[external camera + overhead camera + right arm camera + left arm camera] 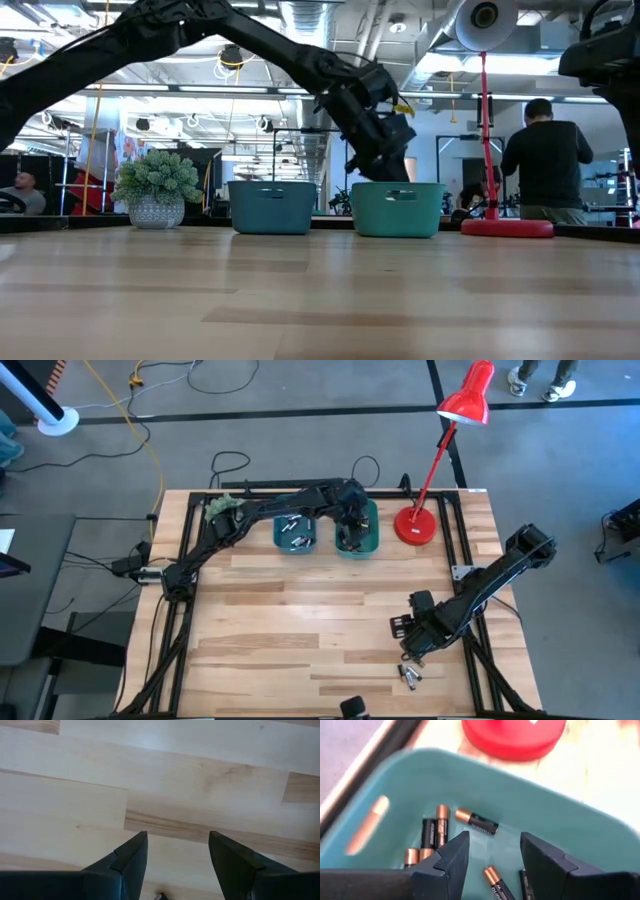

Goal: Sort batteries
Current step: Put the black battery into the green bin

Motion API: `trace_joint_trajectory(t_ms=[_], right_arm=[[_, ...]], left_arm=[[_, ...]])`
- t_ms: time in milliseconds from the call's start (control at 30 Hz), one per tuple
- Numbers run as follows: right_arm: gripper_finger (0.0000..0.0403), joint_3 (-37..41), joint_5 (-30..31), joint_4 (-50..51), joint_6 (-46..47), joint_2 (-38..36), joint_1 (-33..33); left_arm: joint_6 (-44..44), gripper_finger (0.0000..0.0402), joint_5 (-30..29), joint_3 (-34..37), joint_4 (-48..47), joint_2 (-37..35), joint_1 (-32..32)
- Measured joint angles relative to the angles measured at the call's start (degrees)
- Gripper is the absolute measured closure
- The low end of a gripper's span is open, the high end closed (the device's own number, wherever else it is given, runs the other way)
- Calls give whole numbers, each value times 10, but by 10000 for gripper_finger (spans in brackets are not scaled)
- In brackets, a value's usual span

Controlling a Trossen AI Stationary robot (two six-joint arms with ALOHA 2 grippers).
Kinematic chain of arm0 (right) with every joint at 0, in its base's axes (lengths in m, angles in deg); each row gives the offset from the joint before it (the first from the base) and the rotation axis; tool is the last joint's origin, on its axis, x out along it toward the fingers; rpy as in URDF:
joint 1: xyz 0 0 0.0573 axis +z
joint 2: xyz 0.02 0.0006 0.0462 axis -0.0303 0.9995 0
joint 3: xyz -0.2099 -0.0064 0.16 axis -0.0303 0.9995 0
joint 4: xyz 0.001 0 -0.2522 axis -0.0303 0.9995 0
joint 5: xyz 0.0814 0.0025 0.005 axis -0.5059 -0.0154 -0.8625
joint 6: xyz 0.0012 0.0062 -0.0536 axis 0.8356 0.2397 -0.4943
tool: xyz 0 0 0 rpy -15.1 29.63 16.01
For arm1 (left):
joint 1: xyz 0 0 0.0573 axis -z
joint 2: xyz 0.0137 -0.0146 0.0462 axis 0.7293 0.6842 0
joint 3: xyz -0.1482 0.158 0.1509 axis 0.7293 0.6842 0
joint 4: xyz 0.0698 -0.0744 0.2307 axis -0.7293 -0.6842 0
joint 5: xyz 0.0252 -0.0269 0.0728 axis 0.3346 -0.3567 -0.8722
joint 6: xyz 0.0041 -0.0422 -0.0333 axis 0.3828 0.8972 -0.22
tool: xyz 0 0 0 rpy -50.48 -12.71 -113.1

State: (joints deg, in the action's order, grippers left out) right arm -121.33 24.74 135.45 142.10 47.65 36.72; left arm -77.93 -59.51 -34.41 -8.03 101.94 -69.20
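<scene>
My left gripper hangs open just over the right teal bin, touching nothing. Inside that bin lie several black batteries with copper ends. The handle slot shows as a blurred streak in the bin's wall. The left teal bin beside it holds several silver batteries. My right gripper stands open over bare wood at the near right, pointing down. A small cluster of loose batteries lies on the table just nearer than it.
A red desk lamp stands with its base right of the bins, close to my left gripper. A potted plant sits at the far left. Bare wooden table spreads between the bins and the near edge. A person stands beyond the table.
</scene>
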Motion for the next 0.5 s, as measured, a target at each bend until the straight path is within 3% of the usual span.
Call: trace_joint_trajectory(t_ms=[167, 367, 500], right_arm=[[177, 0, 2, -2, -4, 0, 0], [177, 0, 111, -7, -14, 0, 29], [177, 0, 148, -11, -14, 0, 59]], left_arm=[[25, 231, 0, 0, 1, -47, 1], [80, 231, 2, -1, -12, -128, 23], [89, 231, -21, 20, 8, -175, 63]])
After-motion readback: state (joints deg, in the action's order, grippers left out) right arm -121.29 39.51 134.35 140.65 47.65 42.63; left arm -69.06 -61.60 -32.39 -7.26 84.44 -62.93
